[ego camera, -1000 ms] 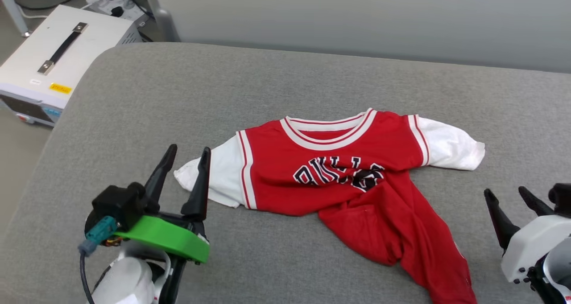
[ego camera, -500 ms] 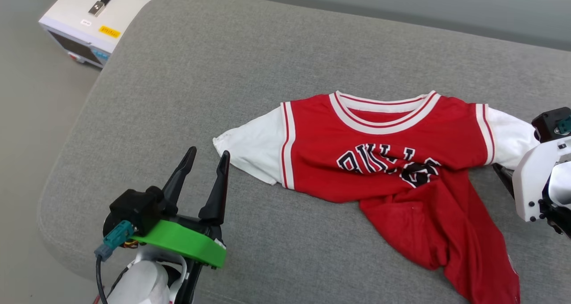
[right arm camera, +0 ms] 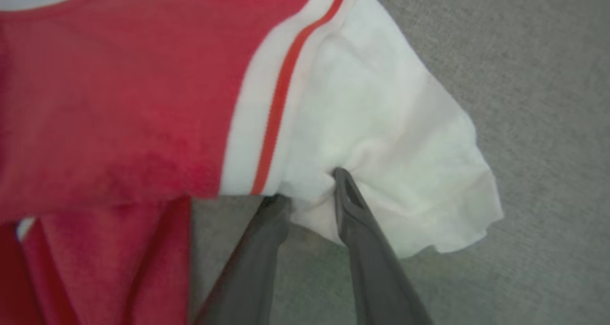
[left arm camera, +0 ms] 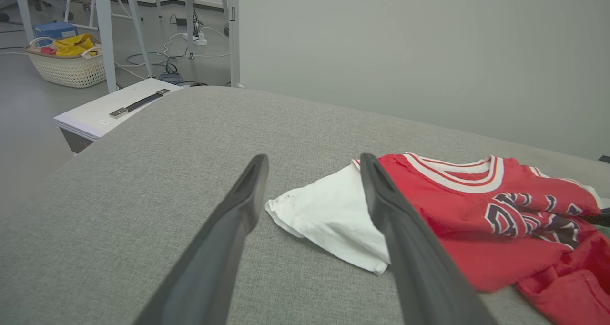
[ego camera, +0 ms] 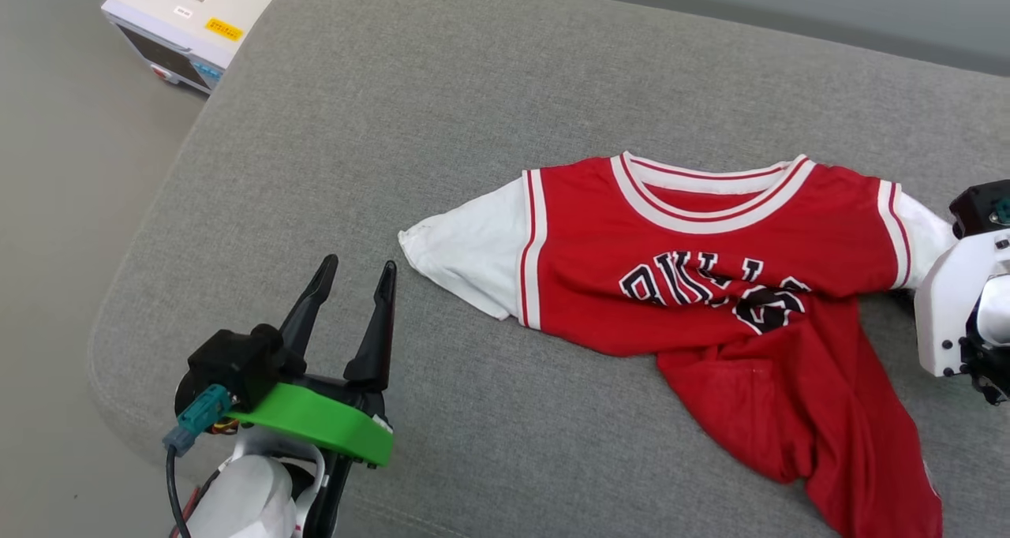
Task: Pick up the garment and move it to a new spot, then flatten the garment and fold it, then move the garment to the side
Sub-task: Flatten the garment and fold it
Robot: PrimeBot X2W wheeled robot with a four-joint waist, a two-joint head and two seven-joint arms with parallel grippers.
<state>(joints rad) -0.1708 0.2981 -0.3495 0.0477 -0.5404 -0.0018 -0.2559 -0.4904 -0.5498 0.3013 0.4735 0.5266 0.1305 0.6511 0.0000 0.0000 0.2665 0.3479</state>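
Since a second before, the right gripper (right arm camera: 307, 189) had travelled from the 4 o'clock corner of the head view up to the 3 o'clock edge, while the camera itself had swung, so the whole scene sat differently. In the right wrist view its two dark fingers (right arm camera: 348, 206) reached into the lower hem of the white right sleeve (right arm camera: 381, 115), with puckered cloth between the tips. They stood closer than a full spread, but we could not tell whether they actually pinched the cloth. Its pale wrist housing (ego camera: 951, 309) hung over that sleeve's end.

The left gripper (ego camera: 357, 263) hovered at 7 o'clock in the head view, fingers spread wide and pointing toward 12 o'clock, holding nothing. The white left sleeve (ego camera: 465, 254) lay near its tips, toward 2 o'clock, not touching.

The garment (ego camera: 710, 230) lay front up on the grey cushion (ego camera: 394, 112), collar toward 12 o'clock, its red lower body twisted and bunched toward 5 o'clock. A white box (ego camera: 189, 9) stood on the floor at 11 o'clock.
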